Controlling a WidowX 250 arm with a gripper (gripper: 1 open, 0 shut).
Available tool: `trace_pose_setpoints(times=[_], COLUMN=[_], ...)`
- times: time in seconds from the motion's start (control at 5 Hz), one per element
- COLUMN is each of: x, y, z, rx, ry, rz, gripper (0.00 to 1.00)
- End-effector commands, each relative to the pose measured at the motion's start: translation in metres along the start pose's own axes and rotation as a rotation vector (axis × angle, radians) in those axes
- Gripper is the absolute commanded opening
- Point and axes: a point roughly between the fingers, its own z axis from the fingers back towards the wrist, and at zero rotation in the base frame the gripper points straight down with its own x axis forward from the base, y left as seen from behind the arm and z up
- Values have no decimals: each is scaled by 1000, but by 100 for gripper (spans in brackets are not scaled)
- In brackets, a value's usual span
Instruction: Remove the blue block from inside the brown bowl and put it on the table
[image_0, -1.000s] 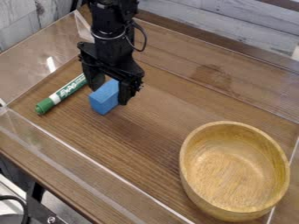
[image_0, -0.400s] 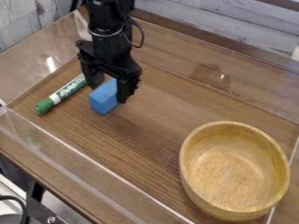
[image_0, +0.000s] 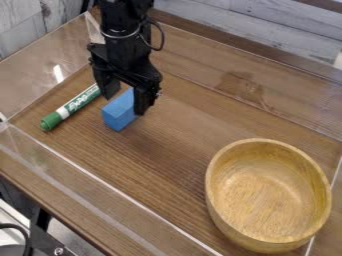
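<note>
The blue block (image_0: 119, 112) rests on the table (image_0: 201, 120) at the left, well apart from the brown bowl (image_0: 269, 194), which stands with nothing in it at the front right. My gripper (image_0: 123, 95) points straight down over the block's far end, open. Its black fingers (image_0: 143, 98) straddle the block's upper part, with small gaps at the sides. Whether the pads touch the block cannot be told.
A green-and-white marker pen (image_0: 72, 105) lies just left of the block. Low clear acrylic walls (image_0: 80, 190) run round the table's edges. Black cables hang at the front left corner outside the wall.
</note>
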Motion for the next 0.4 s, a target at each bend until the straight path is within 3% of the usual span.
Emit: trace_pose_setpoints(times=[0.0, 0.2], x=[11, 11], y=[7, 8], z=[15, 15], rx=[12, 7], ry=[-61, -61], rz=[2, -4], gripper=[100, 100])
